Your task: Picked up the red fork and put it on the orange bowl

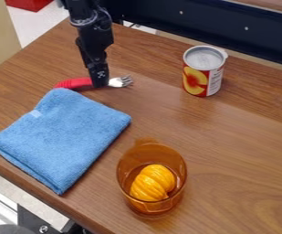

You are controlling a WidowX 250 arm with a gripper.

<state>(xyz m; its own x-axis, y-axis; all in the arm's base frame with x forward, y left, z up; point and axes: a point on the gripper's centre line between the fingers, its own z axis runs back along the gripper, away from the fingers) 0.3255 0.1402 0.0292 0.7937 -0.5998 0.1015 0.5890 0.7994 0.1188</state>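
The black gripper (pixel 100 81) hangs at the upper left, its tip right over the middle of the red fork (pixel 75 83), hiding part of the handle. The fork lies on the table with its red handle to the left and its metal tines to the right of the gripper. Whether the fork is held cannot be told. Near the front stands the clear orange bowl (pixel 126 167), shaped like a cup, with a yellow-orange ridged object (pixel 153 182) inside.
A folded blue towel (pixel 62 137) lies just below the fork's handle. A can (pixel 204 71) with a fruit label stands at the upper right. Behind the wooden table (pixel 234 151) runs a dark blue panel (pixel 216 27).
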